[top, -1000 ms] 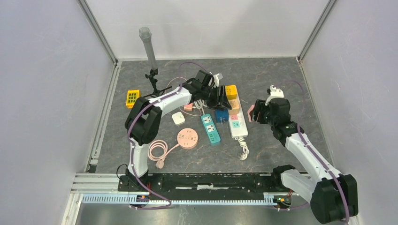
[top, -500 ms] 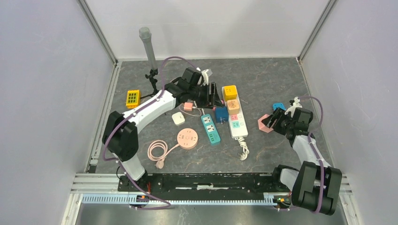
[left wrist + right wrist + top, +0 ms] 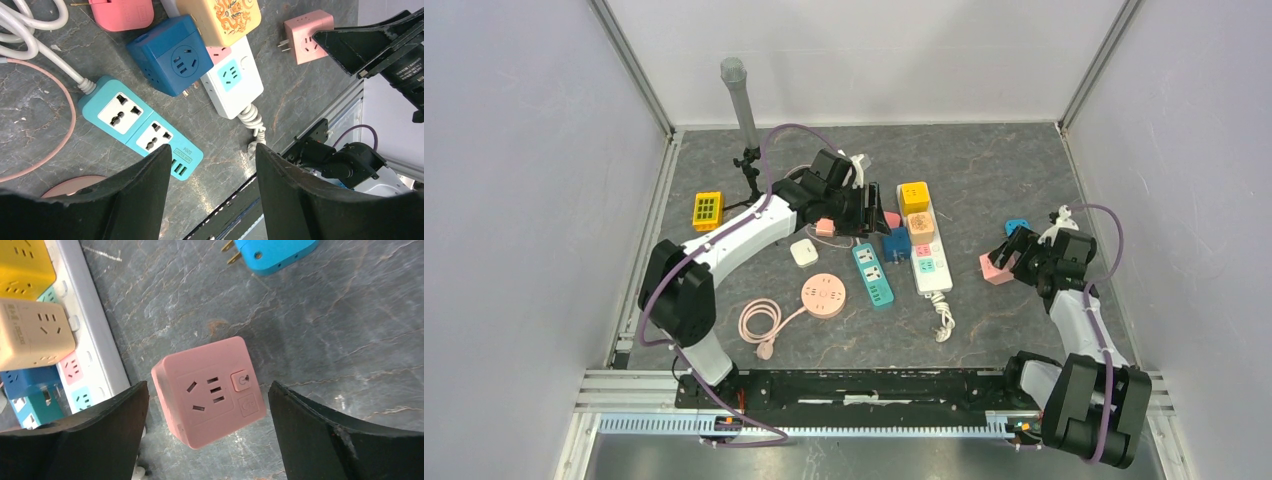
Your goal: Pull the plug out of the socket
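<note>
The pink cube plug lies loose on the grey table, right of the white power strip; it also shows in the top view. My right gripper is open and hovers just above the cube, one finger on each side, not touching it. In the top view it sits right of the strip. A yellow cube and a beige cube still sit on the strip. My left gripper is open and empty, above the teal strip and blue cube.
A small blue plug lies beyond the pink cube. A round pink socket with coiled cord, a small white cube, a yellow block and a grey pole on a stand are on the left half.
My right arm pulled back to the right and down, carrying the pink cube away from the white strip, and the jaws now stand open around it. My left gripper drew back a little to the left.
</note>
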### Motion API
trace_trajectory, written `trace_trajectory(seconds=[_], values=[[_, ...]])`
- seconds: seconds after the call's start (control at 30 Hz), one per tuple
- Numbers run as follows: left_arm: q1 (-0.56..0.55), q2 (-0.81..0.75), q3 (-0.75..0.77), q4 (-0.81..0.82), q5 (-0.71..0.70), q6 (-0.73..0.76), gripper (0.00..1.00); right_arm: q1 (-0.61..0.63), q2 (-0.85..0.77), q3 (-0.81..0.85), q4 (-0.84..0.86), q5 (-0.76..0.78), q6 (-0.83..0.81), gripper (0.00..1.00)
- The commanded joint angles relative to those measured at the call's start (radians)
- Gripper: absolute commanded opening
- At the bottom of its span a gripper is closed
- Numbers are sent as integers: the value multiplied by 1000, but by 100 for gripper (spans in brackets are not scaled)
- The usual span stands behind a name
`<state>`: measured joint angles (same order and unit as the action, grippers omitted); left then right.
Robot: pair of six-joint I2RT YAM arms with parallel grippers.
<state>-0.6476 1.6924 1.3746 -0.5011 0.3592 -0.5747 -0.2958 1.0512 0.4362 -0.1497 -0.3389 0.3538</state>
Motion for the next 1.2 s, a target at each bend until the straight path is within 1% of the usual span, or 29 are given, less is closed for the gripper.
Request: trace_trajectory(seconds=[0.0,0.17,0.23,0.33,0.43,0.53,0.67,0.77,0.8,0.9,1.03,1.1,1.17], values=[[-3,-51,2,-3,-23,39,69,-2,-40,60,-10,82,-22,94],[-3,-53,5,-14,-44,44,69,-1,-88,83,-24,121,-34,96],[-4,-52,6,-14,-50,42,69,0,-101,94,-37,130,-14,94],[-3,-50,8,-14,-58,36,69,3,-122,92,-31,81,27,90],[-3,-48,11,-14,-66,33,69,46,-165,78,-3,84,50,90],[-3,-47,13,-14,-75,31,69,131,-182,83,21,86,60,92],[-3,-45,14,-14,-90,26,70,302,-152,94,77,130,64,96],[-3,-46,12,-14,-106,21,71,441,-113,106,142,146,44,97],[-4,-44,12,-15,-108,19,72,477,-94,119,170,175,38,97],[-3,-39,8,-15,-108,17,73,591,-13,184,172,297,9,97],[-3,-37,6,-14,-115,14,75,695,132,286,177,413,-20,96],[-4,-38,7,-14,-112,17,75,745,195,330,174,495,-30,96],[-3,-38,8,-20,-112,19,76,776,251,373,163,564,-36,95]])
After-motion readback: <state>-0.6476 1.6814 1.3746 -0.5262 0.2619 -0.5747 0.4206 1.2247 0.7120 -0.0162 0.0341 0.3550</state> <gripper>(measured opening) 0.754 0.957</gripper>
